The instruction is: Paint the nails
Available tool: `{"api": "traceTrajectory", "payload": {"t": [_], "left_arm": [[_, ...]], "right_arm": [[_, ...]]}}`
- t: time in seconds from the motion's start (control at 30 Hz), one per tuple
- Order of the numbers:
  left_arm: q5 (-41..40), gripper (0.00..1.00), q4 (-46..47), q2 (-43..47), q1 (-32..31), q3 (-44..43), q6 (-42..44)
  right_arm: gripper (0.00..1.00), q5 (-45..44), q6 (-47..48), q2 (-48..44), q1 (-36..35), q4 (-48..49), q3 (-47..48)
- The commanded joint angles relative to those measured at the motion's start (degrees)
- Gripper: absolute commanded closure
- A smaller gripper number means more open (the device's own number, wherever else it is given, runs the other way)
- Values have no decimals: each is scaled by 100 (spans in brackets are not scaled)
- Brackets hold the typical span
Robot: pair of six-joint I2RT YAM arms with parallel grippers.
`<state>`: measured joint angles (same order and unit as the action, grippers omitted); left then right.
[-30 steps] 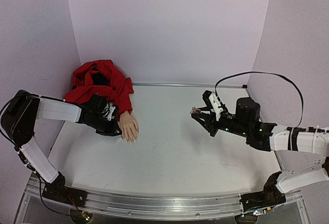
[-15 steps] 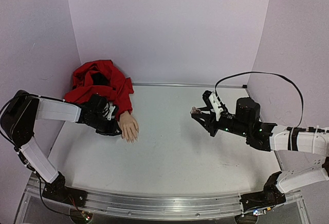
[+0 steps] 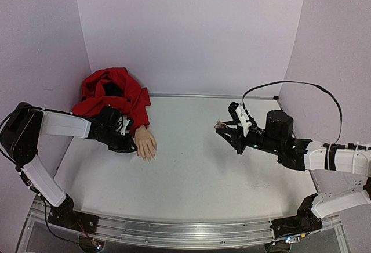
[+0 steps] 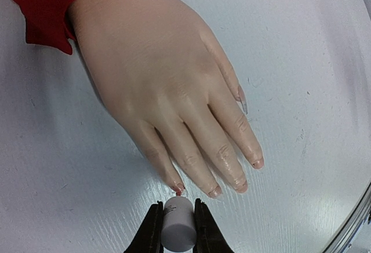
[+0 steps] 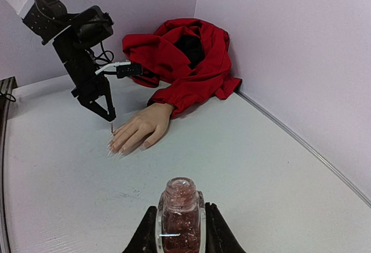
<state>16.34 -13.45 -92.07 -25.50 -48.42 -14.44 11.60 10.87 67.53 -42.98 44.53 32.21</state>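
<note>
A: Left pincer (image 4: 177,238) grips the brush cap (image 4: 177,221), just above the nails (image 4: 215,192) of the mannequin hand (image 4: 156,85) lying left on the desk (image 3: 197,172). Risk?

B: Drift would likely smear skin. Right pincer (image 5: 179,230), clamped on the open bottle (image 5: 180,203), could tip it.

Left arm (image 3: 64,124) and right arm (image 3: 342,159) are white with black joints; the right trails a black cable (image 3: 301,83).
</note>
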Motion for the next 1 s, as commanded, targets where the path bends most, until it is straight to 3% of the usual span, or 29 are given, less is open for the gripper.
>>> {"api": "traceTrajectory", "payload": {"t": [0.0, 0.97], "left_arm": [[62, 100, 170, 7, -17, -281, 64], [235, 100, 315, -198, -17, -253, 91]], "right_arm": [[100, 62, -6, -64, 31, 321, 59], [100, 66, 2, -38, 31, 319, 69]]}}
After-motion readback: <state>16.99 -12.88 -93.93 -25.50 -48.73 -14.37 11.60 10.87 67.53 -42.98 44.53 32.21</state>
